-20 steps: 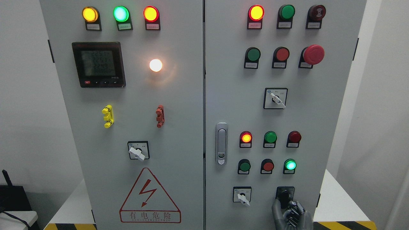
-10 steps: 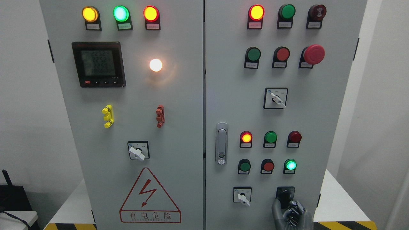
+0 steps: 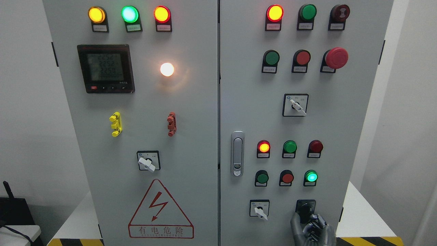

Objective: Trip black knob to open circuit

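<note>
The black knob [image 3: 305,208] sits on a black square plate at the bottom right of the right cabinet door [image 3: 245,102]. My right hand [image 3: 305,221], dark grey, comes up from the bottom edge just below it. Its thumb [image 3: 294,223] rises on the knob's left and the curled fingers [image 3: 317,225] close in on its right, pinching the knob's lower end. The palm and wrist are cut off by the picture's edge. My left hand does not show.
A white selector switch [image 3: 260,212] sits left of the knob, with a lit green lamp [image 3: 311,177] and red and green buttons above. A door handle [image 3: 237,153] is on the door's left edge. White platform [image 3: 358,218] with hazard striping flanks the cabinet.
My right hand stays on the knob, almost still. The whole picture has drifted a few pixels to the right, and the meter digits changed.
</note>
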### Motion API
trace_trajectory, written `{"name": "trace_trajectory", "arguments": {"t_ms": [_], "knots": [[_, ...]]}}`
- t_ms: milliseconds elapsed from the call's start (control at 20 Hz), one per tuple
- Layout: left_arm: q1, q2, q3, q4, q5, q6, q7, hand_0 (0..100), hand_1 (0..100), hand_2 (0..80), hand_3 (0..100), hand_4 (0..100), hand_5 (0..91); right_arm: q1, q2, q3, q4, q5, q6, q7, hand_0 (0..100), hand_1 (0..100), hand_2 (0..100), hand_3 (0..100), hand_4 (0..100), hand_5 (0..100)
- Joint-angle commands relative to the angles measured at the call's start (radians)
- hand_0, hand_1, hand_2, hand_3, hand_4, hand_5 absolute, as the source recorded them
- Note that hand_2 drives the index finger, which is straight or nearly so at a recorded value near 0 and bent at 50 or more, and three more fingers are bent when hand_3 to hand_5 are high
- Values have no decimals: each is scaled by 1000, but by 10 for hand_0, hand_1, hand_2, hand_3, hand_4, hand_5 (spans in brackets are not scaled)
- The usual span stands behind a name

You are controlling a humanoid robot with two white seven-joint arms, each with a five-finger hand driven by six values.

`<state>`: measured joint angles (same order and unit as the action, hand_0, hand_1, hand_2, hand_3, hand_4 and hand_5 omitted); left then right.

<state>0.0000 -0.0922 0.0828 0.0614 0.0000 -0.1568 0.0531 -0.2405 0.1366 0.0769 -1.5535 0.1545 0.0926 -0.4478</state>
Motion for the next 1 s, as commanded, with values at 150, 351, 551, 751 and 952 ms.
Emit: {"name": "trace_trajectory", "arguments": {"t_ms": [150,351,551,751,952], "knots": [[-8,0,0,0,-34,0,1,120,389,0,0,0,0,0,0,-8,1,17,-4,-2,420,719,613,938,956,956],[-8,0,0,0,-32,0,1,120,389,0,0,0,0,1,0,-8,1,17,-5,-2,423,723,609,933,950,955],[-8,0,0,0,-34,0,1,120,389,0,0,0,0,1,0,-9,0,19,-5,-2,422,726,606,931,949,955],[-8,0,0,0,-34,0,1,120,389,0,0,0,0,1,5,-9,0,43,-7,-2,416,729,604,930,947,954],[-8,0,0,0,-34,0,1,120,389,0,0,0,0,1,5,-9,0,45,-8,-2,416,736,601,929,946,954]]}}
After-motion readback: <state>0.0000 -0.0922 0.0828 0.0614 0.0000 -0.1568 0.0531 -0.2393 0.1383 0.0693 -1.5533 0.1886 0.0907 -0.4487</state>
